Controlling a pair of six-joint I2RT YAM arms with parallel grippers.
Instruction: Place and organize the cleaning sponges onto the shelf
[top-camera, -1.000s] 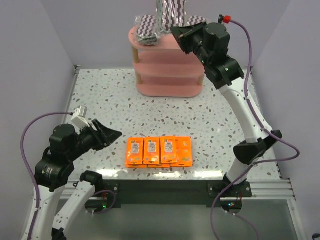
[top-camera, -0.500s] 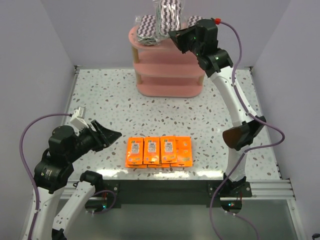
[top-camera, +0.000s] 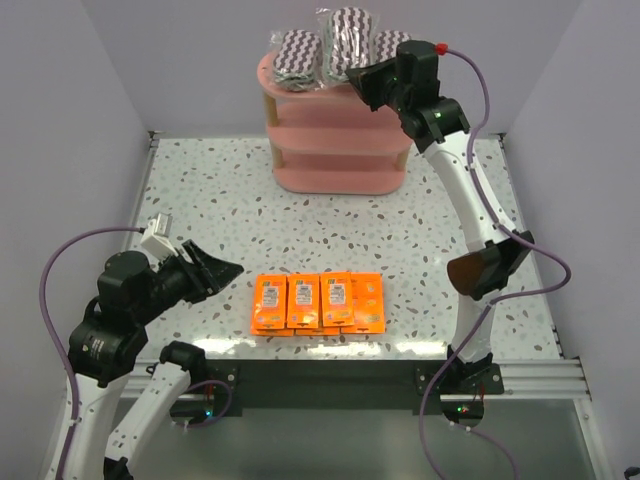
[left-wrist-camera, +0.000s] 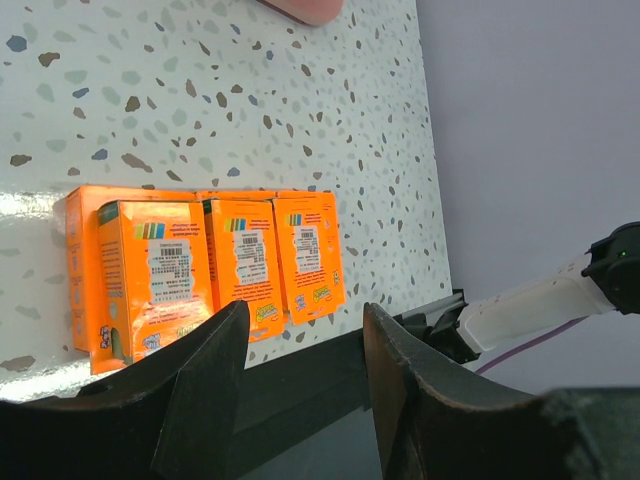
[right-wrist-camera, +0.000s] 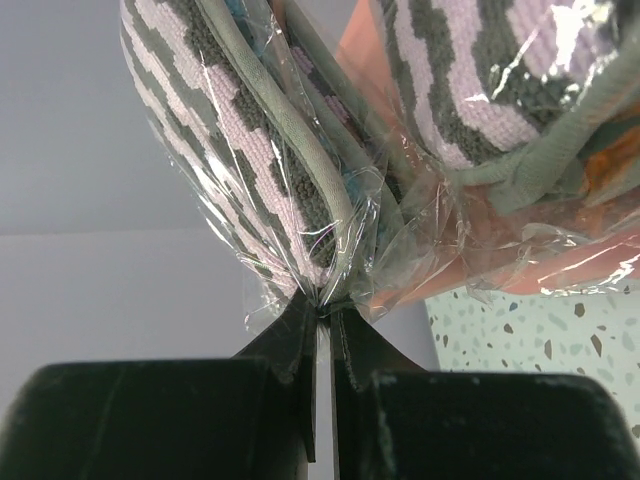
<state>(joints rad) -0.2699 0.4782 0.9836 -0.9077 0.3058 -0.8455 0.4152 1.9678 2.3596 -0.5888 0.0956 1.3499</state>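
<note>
Shelf: the pink three-tier shelf (top-camera: 335, 150) has oval boards on pale wooden posts and stands at the far side of the speckled table (top-camera: 200, 190).
Left zigzag sponge pack (top-camera: 296, 58): lies flat at the left end of the shelf's top board.
Middle zigzag sponge pack (top-camera: 347, 38): on the shelf's top board, just beside the left one, standing on edge and rising above both neighbours.
Right zigzag sponge pack (top-camera: 388, 44): at the right end of the shelf's top board, partly hidden by the arm.
Right gripper (top-camera: 362, 78): at the front right of the shelf's top board. Its jaws are closed, pinching the clear wrap (right-wrist-camera: 300, 270) at the lower seam of the middle zigzag sponge pack.
Orange packets (top-camera: 318, 302): a side-by-side row, touching one another, on the table well in front of the shelf.
Left gripper (top-camera: 225, 268): high over the table, well in front of the shelf and to its left, just beside the left end of the orange row. Its jaws are spread and hold nothing.
</note>
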